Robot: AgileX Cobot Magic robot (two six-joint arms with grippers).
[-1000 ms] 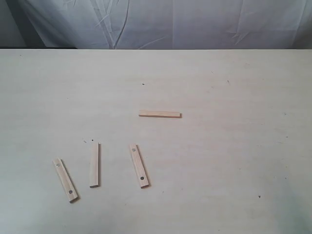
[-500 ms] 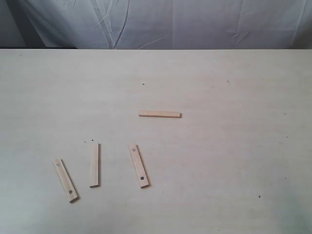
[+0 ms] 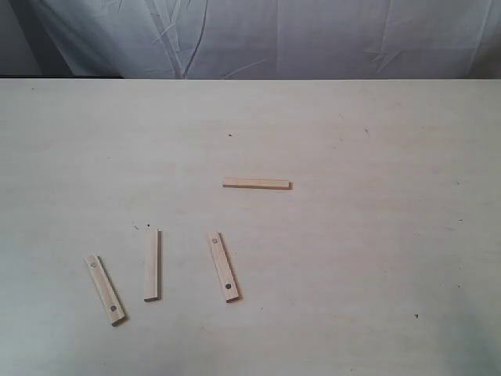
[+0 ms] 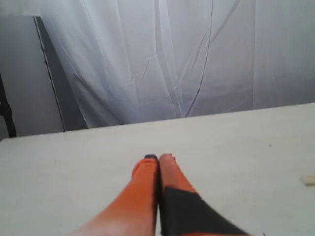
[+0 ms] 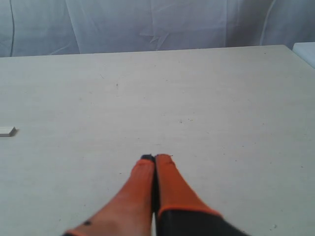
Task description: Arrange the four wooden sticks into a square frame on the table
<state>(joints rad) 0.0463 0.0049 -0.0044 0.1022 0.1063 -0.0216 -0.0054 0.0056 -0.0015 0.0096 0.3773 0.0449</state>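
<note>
Your left fingers (image 4: 145,184) and right fingers (image 5: 170,187) are pressed together, empty. The crosswise stick (image 3: 257,184) lies mid-worktop (image 3: 376,235). The nearest stick (image 3: 224,265), middle stick (image 3: 152,265) and outer stick (image 3: 105,289) lie apart around seven o'clock of it. There is no square frame yet. Spread the fingers first, then pinch each stick mid-length, so it should stay level and drop square.

The left arm's orange-fingered gripper (image 4: 158,158) has its fingers (image 4: 145,169) pressed together, empty. The right arm's orange-fingered gripper (image 5: 155,158) likewise has its fingers (image 5: 166,169) pressed together, gripping nothing. Neither arm shows in the exterior view.
</note>
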